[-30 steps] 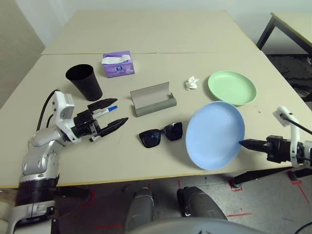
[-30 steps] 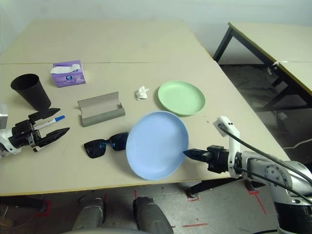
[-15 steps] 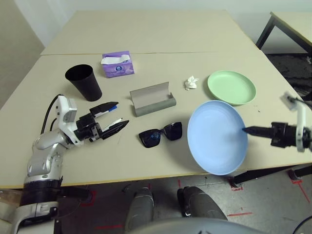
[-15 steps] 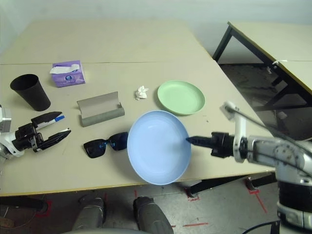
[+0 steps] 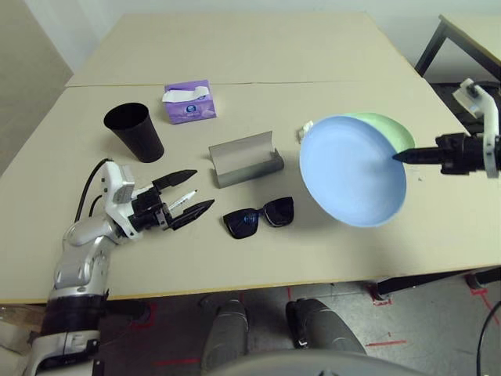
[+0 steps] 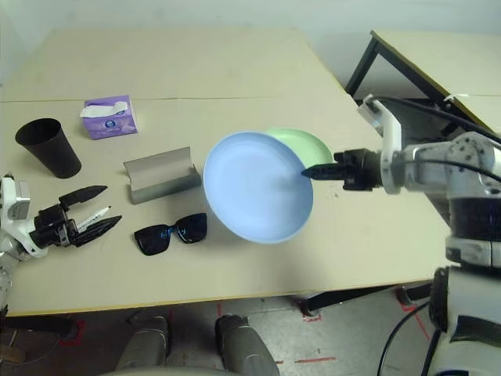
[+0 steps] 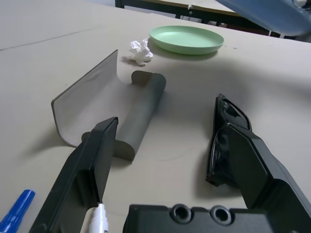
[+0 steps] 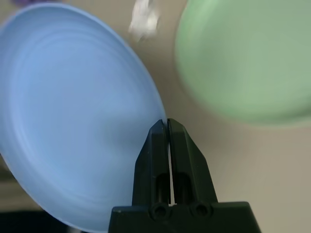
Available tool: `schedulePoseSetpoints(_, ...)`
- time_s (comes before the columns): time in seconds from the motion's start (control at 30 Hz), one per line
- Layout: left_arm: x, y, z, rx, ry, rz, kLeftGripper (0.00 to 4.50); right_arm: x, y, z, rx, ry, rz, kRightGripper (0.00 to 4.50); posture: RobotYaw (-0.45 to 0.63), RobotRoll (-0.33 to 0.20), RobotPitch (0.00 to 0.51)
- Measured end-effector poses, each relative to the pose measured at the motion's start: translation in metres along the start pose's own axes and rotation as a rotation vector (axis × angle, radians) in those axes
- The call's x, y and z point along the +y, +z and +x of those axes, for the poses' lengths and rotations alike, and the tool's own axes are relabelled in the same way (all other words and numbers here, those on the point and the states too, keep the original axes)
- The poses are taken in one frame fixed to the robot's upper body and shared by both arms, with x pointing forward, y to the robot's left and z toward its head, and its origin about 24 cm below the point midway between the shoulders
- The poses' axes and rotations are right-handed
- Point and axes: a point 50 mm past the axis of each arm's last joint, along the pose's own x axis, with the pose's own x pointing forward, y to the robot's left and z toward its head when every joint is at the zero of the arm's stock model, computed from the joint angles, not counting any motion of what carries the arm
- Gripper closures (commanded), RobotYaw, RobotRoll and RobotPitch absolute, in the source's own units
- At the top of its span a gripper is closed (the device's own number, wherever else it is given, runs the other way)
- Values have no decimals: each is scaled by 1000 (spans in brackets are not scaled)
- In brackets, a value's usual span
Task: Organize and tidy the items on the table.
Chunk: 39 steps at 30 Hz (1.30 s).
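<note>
while the blue plate (image 5: 354, 169) hangs pinched in the right gripper (image 6: 307, 171) above the green plate (image 7: 187, 39), barely begun: glasses (image 5: 259, 217), case (image 5: 244, 159), pens (image 5: 180, 200), tissue (image 7: 140, 50) left, left gripper (image 5: 190, 194) wide and empty

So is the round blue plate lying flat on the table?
No, the round pale blue plate hangs tilted in the air, pinched at its rim by the right tool.
</note>
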Motion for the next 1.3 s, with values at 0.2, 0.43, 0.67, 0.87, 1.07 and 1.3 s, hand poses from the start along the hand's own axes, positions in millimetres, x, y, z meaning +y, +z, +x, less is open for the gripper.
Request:
schedulePoseSetpoints(0.2, -3, -1, 0, 1, 0, -4, 0, -19, 27, 7, -62, -150, -45, 4476, -24, 0, 152)
schedulePoseSetpoints(0.43, -6, -7, -2, -1, 9, -11, 0, -43, 19, 12, -16, -313, -86, 4476, -6, 0, 155)
schedulePoseSetpoints(0.67, -10, -17, -10, 8, 13, -25, 0, -58, 16, 8, -108, -422, -52, 4476, 2, 0, 161)
schedulePoseSetpoints(0.87, -10, -24, -16, 18, 12, -35, 0, -58, 22, 5, -206, -431, 22, 4476, -3, 0, 162)
schedulePoseSetpoints(1.07, -11, -26, -17, 21, 4, -31, 0, -58, 25, 3, -283, -438, 91, 4476, -6, 0, 160)
schedulePoseSetpoints(1.3, -11, -26, -15, 16, 1, -26, 0, -60, 25, 4, -293, -463, 84, 4476, 0, 0, 165)
